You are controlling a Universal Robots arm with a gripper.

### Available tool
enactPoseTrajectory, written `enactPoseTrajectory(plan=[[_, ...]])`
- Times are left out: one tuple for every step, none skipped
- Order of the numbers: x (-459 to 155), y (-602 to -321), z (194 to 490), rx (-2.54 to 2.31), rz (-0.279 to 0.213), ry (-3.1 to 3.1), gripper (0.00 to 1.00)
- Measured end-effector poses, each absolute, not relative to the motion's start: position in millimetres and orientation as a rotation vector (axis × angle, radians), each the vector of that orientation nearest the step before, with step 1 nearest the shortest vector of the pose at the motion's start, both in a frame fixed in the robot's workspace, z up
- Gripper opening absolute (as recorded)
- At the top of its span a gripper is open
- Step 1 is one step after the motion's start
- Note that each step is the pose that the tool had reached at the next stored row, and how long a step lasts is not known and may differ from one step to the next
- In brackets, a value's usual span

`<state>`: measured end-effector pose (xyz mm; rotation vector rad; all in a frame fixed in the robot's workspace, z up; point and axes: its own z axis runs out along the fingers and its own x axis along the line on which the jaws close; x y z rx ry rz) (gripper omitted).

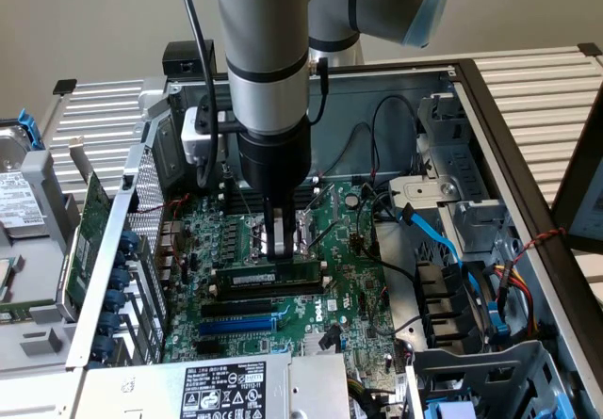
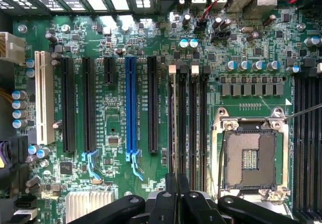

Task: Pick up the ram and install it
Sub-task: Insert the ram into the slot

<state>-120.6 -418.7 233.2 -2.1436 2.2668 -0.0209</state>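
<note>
Clamping the ram (image 1: 273,274) between narrow jaws, the gripper (image 1: 280,249) holds it upright on the board (image 1: 350,292); tilt under pressure could leave 1 end unseated, bending contacts.

- The open computer case (image 1: 471,89) is seen obliquely from above in the exterior view, at moderate distance.
- The motherboard (image 2: 115,38) is faced squarely, close up, past the gripper (image 2: 178,177), in the wrist view.
- The processor socket (image 2: 250,156) and black slots (image 2: 69,103) are shared by both.
</note>
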Motion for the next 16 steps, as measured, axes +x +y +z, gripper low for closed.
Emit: enactPoseTrajectory(plan=[[-120.7,-418.7,233.0,-2.144,-0.021,2.267,0.12],[-120.8,-418.7,232.8,-2.144,-0.021,2.267,0.12],[-120.9,-418.7,232.8,-2.144,-0.021,2.267,0.12],[-121.1,-418.7,232.7,-2.144,-0.021,2.267,0.12],[-121.1,-418.7,232.7,-2.144,-0.021,2.267,0.12],[-121.1,-418.7,232.6,-2.143,-0.021,2.267,0.12],[-121.2,-418.8,232.7,-2.144,-0.021,2.267,0.12],[-121.3,-418.9,232.7,-2.144,-0.021,2.267,0.12],[-121.3,-418.9,232.7,-2.144,-0.021,2.267,0.12],[-121.4,-419.2,232.7,-2.143,-0.021,2.267,0.12],[-121.4,-419.4,232.6,-2.143,-0.021,2.267,0.12],[-121.4,-419.4,232.7,-2.143,-0.021,2.267,0.12],[-121.3,-419.7,232.7,-2.144,-0.021,2.267,0.12],[-121.3,-419.7,232.7,-2.143,-0.021,2.267,0.12],[-121.3,-419.7,232.7,-2.144,-0.021,2.267,0.12],[-121.3,-419.8,232.5,-2.144,-0.021,2.267,0.12]])
